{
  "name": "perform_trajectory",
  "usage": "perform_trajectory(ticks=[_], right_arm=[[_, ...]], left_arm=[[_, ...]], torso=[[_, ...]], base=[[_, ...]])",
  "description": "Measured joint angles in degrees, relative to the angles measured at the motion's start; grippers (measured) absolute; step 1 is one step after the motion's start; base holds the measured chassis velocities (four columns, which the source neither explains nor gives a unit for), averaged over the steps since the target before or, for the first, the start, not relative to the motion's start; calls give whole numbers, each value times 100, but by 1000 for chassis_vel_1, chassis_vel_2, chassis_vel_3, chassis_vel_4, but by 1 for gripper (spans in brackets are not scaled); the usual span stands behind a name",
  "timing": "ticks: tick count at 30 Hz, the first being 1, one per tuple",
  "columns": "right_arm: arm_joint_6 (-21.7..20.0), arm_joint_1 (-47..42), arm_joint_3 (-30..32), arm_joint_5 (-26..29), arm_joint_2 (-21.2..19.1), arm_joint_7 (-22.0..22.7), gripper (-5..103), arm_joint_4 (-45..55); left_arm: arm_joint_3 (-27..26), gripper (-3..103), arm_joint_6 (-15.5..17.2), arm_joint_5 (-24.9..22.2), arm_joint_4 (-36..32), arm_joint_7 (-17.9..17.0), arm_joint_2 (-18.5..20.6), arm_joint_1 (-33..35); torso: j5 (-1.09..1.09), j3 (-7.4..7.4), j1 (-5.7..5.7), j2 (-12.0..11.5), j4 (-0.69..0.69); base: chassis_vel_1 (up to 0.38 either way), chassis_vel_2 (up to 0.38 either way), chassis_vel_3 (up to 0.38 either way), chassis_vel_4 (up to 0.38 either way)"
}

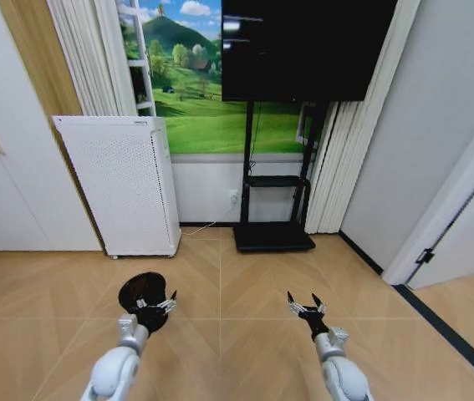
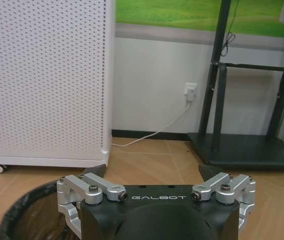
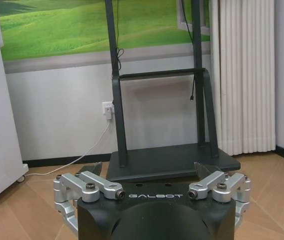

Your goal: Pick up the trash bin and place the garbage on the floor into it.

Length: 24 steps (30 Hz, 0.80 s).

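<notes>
One trash bin (image 1: 140,292) on floor, seemingly just beyond spread-open left gripper (image 1: 158,306); right gripper (image 1: 306,306) likewise open, empty.

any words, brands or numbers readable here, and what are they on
"GALBOT" on the body of the left gripper, which hangs open beside the trash bin.
"GALBOT" on the body of the right gripper, also open.
A small mark on the top front edge of the white appliance is too small to read.
No other text shows.
</notes>
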Motion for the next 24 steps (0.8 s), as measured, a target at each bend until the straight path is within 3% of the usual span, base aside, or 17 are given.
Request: perform_trajectory(ticks=[6, 14, 19, 24], right_arm=[[-153, 24, 220, 105, -155, -7, 100, 160], [-476, -34, 338, 668, -527, -10, 100, 485], [-435, 10, 107, 1066, -853, -159, 100, 438], [-350, 116, 3, 1237, -1000, -233, 100, 415]], left_arm=[[-222, 100, -6, -509, 367, 22, 433, -350], [-208, 100, -6, -694, 547, 187, 615, -538], [-166, 100, 47, -850, 312, 192, 667, -587], [-123, 100, 131, -705, -15, 142, 672, -576]], torso=[[-1, 107, 44, 150, 0], [-1, 211, 102, 311, 0], [2, 307, 152, 457, 0], [2, 376, 181, 556, 0]], base=[[0, 0, 0, 0], [0, 0, 0, 0], [0, 0, 0, 0], [0, 0, 0, 0]])
